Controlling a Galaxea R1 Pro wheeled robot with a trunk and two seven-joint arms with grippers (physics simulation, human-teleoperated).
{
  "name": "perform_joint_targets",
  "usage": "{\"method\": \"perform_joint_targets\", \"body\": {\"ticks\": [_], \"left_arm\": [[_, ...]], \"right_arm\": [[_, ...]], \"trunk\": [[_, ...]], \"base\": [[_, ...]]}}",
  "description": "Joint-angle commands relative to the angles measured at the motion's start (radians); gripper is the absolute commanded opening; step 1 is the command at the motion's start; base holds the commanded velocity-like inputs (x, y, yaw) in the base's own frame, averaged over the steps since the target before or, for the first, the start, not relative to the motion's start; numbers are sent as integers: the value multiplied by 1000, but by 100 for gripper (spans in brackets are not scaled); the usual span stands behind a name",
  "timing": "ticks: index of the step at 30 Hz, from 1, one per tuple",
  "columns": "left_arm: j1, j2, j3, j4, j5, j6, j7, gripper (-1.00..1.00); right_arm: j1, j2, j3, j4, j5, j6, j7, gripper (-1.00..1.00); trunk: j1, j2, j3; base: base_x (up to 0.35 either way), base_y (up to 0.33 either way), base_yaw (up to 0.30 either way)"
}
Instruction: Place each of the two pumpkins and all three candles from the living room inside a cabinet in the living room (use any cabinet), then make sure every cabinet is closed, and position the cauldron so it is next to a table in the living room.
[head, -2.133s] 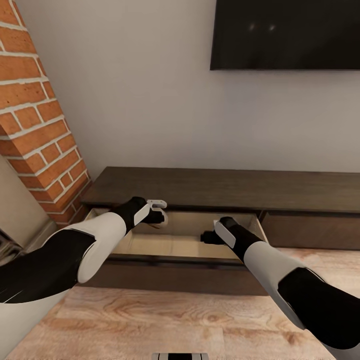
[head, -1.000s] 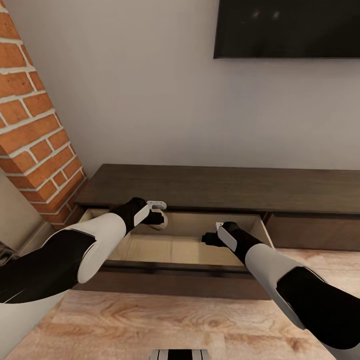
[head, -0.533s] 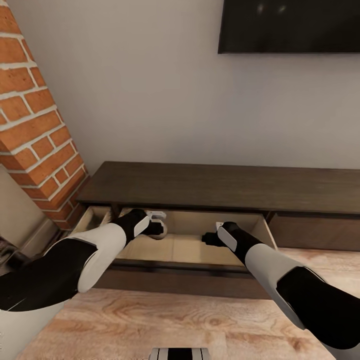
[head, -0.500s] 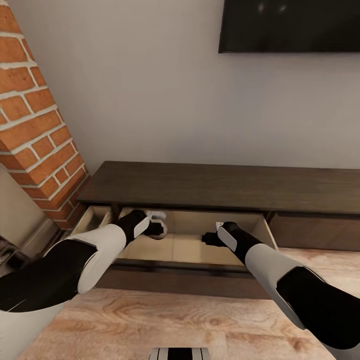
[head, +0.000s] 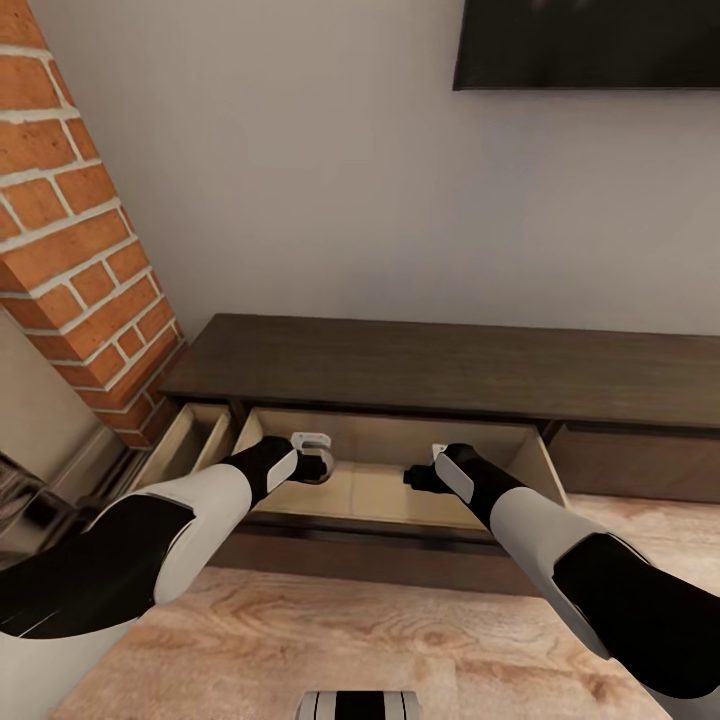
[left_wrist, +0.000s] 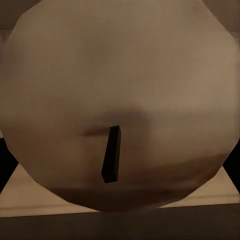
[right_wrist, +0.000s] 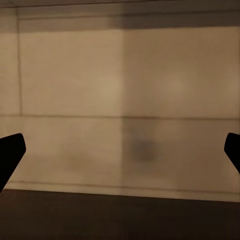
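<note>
Cabinet (head: 440, 365), long, low and dark brown, against the pale wall; wide drawer (head: 395, 470) pulled out toward the robot, beige inside exposed, so things can be lowered in from above. Long axis of the cabinet running left to right along the wall. Narrower drawer (head: 190, 440) at the left end also open. Both still to be shut, judging by the task.

Left tool (head: 318, 462) reaching over the open drawer, closed around a candle (left_wrist: 117, 105), held just above the drawer floor, probably for release there. Candle a stubby cream cylinder, top face and dark wick (left_wrist: 111, 161) turned toward the wrist camera, axis along the fingers.

Right tool (head: 412, 474) also over the drawer, spread wide and empty, dark fingertips (right_wrist: 10, 152) at the frame edges, bare drawer panels between.
</note>
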Motion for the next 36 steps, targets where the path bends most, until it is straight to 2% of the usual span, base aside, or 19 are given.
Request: {"method": "perform_joint_targets", "body": {"ticks": [1,27,36], "left_arm": [[-1,-1,-7,1,10,1,4,-100],[-1,-2,-6,-22,10,8,4,-100],[-1,-2,-5,-22,10,14,4,-100]], "right_arm": [[-1,-1,7,-2,-11,3,-8,100],[-1,-1,5,-2,-12,3,-12,100],[-1,-1,5,-2,-12,3,-11,100]], "trunk": [[0,0,-2],[0,0,-31],[4,-3,-73]], "base": [[0,0,66],[38,0,8],[0,0,0]]}}
